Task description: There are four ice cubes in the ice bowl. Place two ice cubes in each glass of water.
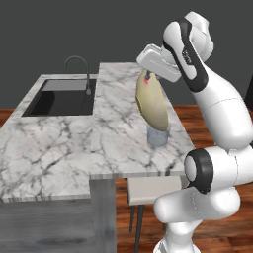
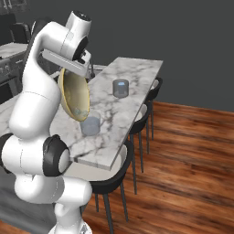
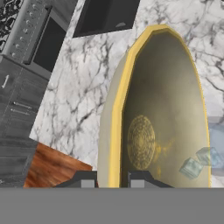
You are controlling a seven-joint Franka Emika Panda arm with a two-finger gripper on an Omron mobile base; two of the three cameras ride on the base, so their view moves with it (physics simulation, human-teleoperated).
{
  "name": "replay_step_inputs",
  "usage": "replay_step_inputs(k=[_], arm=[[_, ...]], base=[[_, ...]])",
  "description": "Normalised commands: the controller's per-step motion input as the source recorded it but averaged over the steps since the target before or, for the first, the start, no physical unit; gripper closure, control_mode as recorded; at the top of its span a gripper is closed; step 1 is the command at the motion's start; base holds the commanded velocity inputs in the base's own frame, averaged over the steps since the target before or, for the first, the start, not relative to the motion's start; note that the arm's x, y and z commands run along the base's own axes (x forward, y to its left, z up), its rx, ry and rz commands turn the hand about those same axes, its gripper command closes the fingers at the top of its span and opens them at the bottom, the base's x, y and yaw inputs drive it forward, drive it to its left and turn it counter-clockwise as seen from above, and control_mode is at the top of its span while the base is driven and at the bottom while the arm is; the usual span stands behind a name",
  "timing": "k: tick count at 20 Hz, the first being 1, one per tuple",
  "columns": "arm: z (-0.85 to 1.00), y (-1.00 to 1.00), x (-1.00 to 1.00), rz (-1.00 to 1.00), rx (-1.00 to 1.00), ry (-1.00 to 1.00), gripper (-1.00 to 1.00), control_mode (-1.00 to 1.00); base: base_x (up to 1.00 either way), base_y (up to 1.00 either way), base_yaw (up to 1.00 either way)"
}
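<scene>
A: Gripper (image 3: pixel 108 181) first?
B: Pinched tight on the rim of the ice bowl (image 3: pixel 166 109), one finger inside, one outside. Bowl hangs tipped nearly on edge above the marble counter (image 1: pixel 118 133), mouth facing away from the sink (image 1: pixel 62 99).
A: Ice cubes?
B: Two ice cubes (image 3: pixel 199 162) visible in hand view, slid to the bowl's low side near the rim; others can't be made out.
A: Glasses?
B: Near glass (image 2: pixel 90 125) sits directly under the bowl's lower edge, by the counter's stool-side edge. Far glass (image 2: pixel 120 87) stands well apart, further along the same counter, upright.
A: Surroundings?
B: Stools (image 2: pixel 114 173) tucked under the counter edge, wood floor (image 2: pixel 183 173) beyond.
</scene>
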Motion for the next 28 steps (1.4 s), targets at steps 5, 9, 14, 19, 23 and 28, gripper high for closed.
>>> replay_step_inputs(k=[5,9,14,19,23,28], arm=[[0.0,0.0,0.0,0.02,0.01,0.01,1.0,-1.0],[0.0,0.0,0.0,0.03,0.01,0.02,1.0,-1.0],[0.01,0.0,0.0,0.04,0.02,0.04,1.0,-1.0],[0.08,-0.07,0.08,0.06,0.0,0.03,1.0,-1.0],[0.12,-0.09,0.11,0.08,0.0,0.01,1.0,-1.0],[0.04,-0.1,0.08,0.08,0.0,0.01,1.0,-1.0]], base=[[0.0,0.0,0.0],[0.0,0.0,0.0],[0.0,0.0,0.0],[0.0,0.0,0.0],[0.0,0.0,0.0],[0.0,0.0,0.0]])
